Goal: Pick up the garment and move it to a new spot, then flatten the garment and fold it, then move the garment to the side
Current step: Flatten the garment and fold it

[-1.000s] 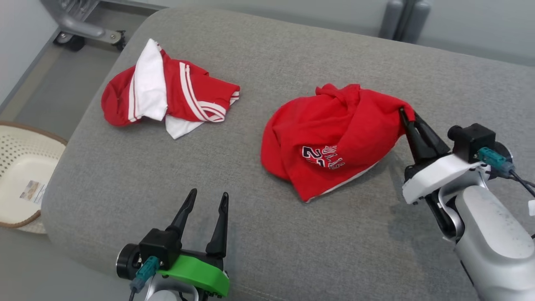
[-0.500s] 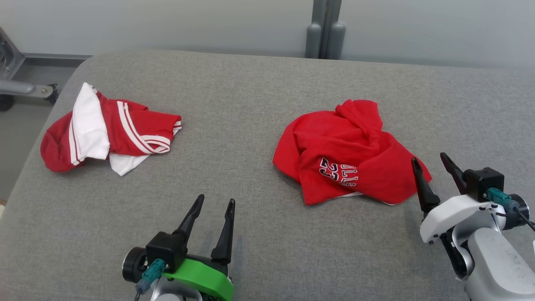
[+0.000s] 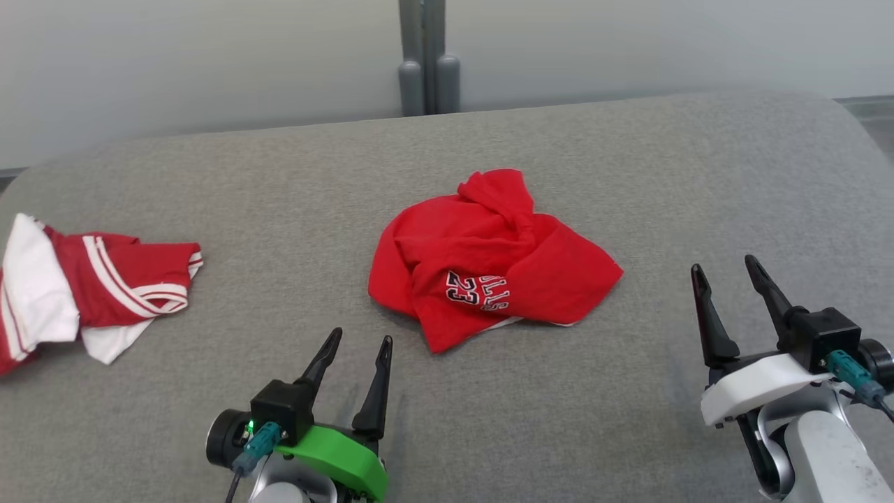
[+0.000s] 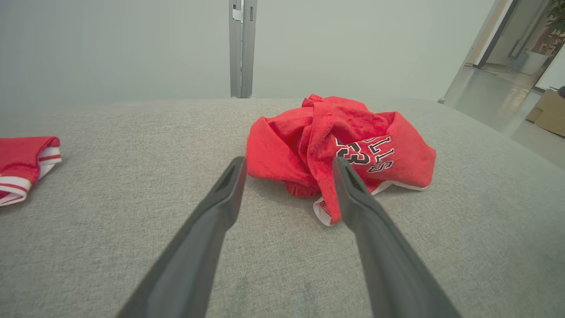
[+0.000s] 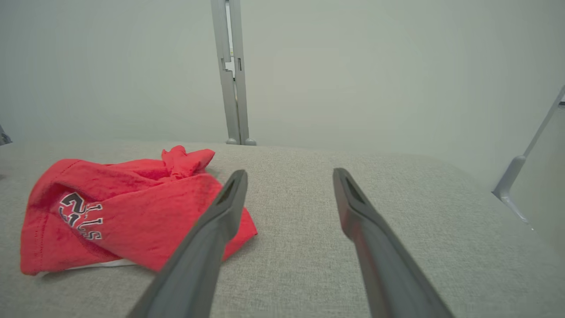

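- The left gripper (image 3: pixel 362 337) sits nearest, at the lower left of the head view. It rides on a green mount (image 3: pixel 335 454) above the grey fabric cushion (image 3: pixel 279 181).
- Its two dark fingers (image 4: pixel 207 229) are spread wide and hold nothing. Their tips are clear of any cloth.
- The right gripper (image 3: pixel 723 265) is at the lower right, on a white mount (image 3: pixel 751 388). Its fingers (image 5: pixel 373 247) are also spread wide, with only bare cushion between them.
- The right gripper is near the garment's right corner but not touching it.
- The red jersey (image 3: pixel 489 258) lies just beyond and between the two grippers, in a crumpled heap near the middle of the cushion. Neither gripper holds it.
- A number 23 and some lettering in dark and white show on its near side. A thin white edge peeks out along the near hem.
- On its far side the cloth is bunched into a twisted lump.
- A red-and-white striped garment (image 3: pixel 98 286) lies rumpled at the cushion's left end, well apart from the jersey. The edge of the head view cuts it off.
- Behind the cushion a grey post (image 3: pixel 424 70) stands against a pale wall (image 3: pixel 209 63).
- Far off at the right of the left wrist view, a cardboard box (image 4: pixel 549 112) rests on a shiny floor.
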You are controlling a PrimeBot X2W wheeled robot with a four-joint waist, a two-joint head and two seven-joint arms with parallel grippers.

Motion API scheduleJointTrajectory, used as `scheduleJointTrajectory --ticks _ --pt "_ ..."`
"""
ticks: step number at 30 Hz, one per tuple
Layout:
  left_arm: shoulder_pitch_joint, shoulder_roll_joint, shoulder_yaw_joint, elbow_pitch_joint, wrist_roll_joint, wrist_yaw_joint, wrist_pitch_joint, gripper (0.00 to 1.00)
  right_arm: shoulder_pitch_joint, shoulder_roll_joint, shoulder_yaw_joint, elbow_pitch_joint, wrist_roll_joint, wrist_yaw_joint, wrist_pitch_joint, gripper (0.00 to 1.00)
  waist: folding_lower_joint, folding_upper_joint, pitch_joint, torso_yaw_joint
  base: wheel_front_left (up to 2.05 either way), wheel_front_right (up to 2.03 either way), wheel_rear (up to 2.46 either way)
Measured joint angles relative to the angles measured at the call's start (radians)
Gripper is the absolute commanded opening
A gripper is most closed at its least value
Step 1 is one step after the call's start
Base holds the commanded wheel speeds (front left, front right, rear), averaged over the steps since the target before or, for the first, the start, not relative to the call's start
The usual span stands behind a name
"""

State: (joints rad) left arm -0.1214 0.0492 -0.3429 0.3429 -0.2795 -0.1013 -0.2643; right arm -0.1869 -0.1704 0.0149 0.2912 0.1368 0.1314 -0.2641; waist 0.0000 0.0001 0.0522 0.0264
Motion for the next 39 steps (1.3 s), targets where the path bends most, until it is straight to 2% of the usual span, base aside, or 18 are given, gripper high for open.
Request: scheduleJointTrajectory --ticks 7,11,15,20,21,22,28,32,35,39 --pt "-0.082 0.000 -0.009 0.115 -0.020 -0.001 0.000 1.00 0.018 0.010 0.021 -0.014 0.005 0.000 0.000 1.00 0.0000 0.0000 0.023 -0.127 0.00 0.00 0.00" --pt "-0.123 -0.001 0.016 0.195 -0.056 0.014 0.000 1.00 -0.001 0.017 0.026 -0.019 0.013 0.000 0.000 1.00 0.0000 0.0000 0.054 -0.193 0.00 0.00 0.00" --pt "-0.145 -0.001 0.053 0.228 -0.090 0.023 0.000 1.00 -0.016 0.026 0.025 -0.020 0.021 0.000 0.000 1.00 0.0000 0.0000 0.094 -0.244 0.00 0.00 0.00" --pt "-0.155 -0.001 0.067 0.243 -0.094 0.008 0.000 1.00 -0.026 0.030 0.022 -0.018 0.021 0.000 0.000 1.00 0.0000 0.0000 0.142 -0.287 0.00 0.00 0.00" --pt "-0.157 -0.001 0.069 0.228 -0.094 0.003 0.000 0.35 -0.027 0.030 0.020 -0.017 0.021 0.000 0.000 1.00 0.0000 0.0000 0.150 -0.293 0.00 0.00 0.00" --pt "-0.160 -0.001 0.068 0.204 -0.093 -0.005 0.000 0.00 -0.029 0.030 0.018 -0.018 0.021 0.000 0.000 1.00 0.0000 0.0000 0.156 -0.297 0.00 0.00 0.00" --pt "-0.162 -0.002 0.119 -0.112 -0.036 -0.023 0.000 0.00 -0.032 0.033 0.006 -0.018 0.028 0.000 0.000 1.00 0.0000 0.0000 0.173 -0.281 0.00 0.00 0.00" --pt "-0.168 -0.001 0.119 -0.240 0.014 -0.026 0.000 0.00 -0.029 0.035 0.017 0.000 0.032 0.000 0.000 1.00 0.0000 0.0000 0.166 -0.232 0.00 0.00 0.00" --pt "-0.214 -0.003 0.155 -0.198 0.023 -0.027 0.000 0.00 -0.032 0.044 0.038 0.009 0.038 0.000 0.000 1.00 0.0000 0.0000 0.155 -0.199 0.00 0.00 0.00" --pt "-0.284 0.010 0.238 -0.018 0.089 -0.025 0.000 0.00 -0.055 0.054 0.075 0.014 0.045 0.000 0.000 1.00 0.0000 0.0000 0.147 -0.173 0.00 0.00 0.00"
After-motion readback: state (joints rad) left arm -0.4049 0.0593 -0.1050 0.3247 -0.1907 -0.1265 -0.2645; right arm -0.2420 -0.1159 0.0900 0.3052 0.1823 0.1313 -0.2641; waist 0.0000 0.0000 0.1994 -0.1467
